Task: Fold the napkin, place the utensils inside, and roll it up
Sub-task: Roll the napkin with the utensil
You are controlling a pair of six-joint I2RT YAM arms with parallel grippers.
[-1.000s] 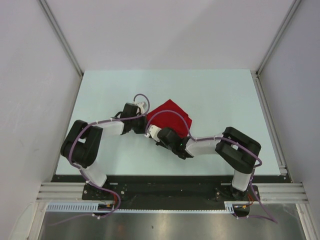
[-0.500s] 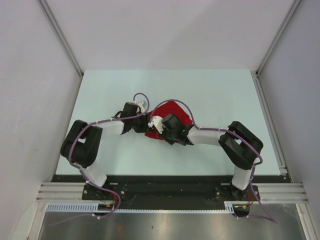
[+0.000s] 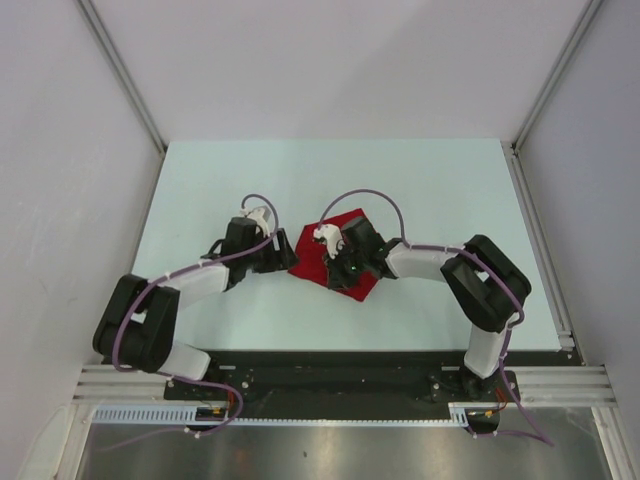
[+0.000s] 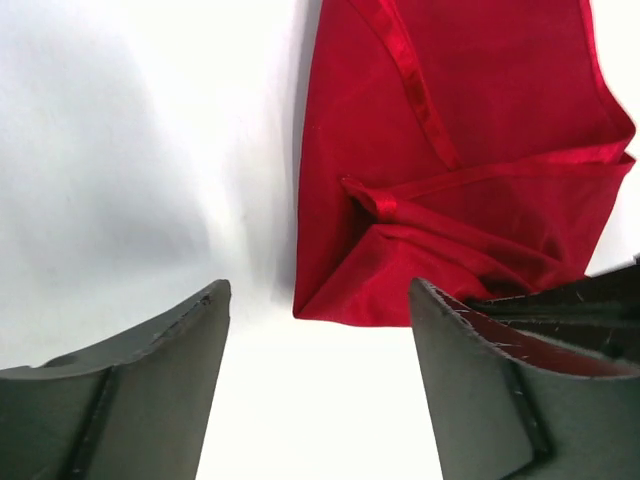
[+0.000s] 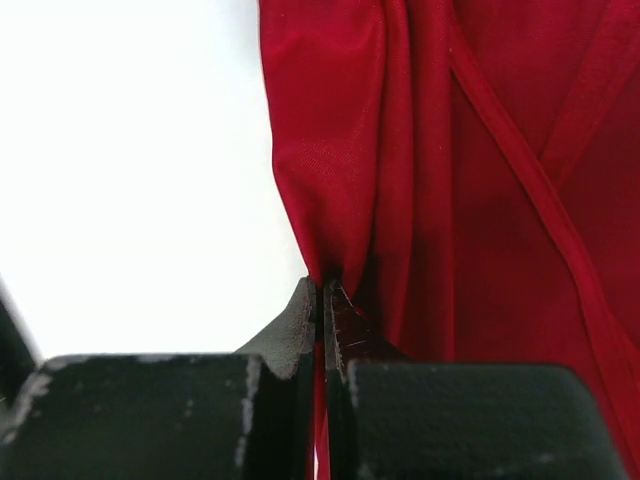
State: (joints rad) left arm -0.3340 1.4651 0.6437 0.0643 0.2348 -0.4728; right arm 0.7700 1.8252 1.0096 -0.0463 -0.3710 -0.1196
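Red napkin [image 4: 450,150], folded on the table [image 3: 440,190], is pinched at a bunched fold by the right gripper [image 5: 320,300], jaws tight, while the left gripper [image 4: 318,295] stands wide and empty beside its edge.

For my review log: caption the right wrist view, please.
Right end effector shut, pinching a fold of the bright red soft cloth napkin.

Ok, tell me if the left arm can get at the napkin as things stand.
Probably yes. The left pincer is open with a corner of the napkin lying just ahead of its fingers, nothing between. The right pincer pinches a fold farther along, off that corner.
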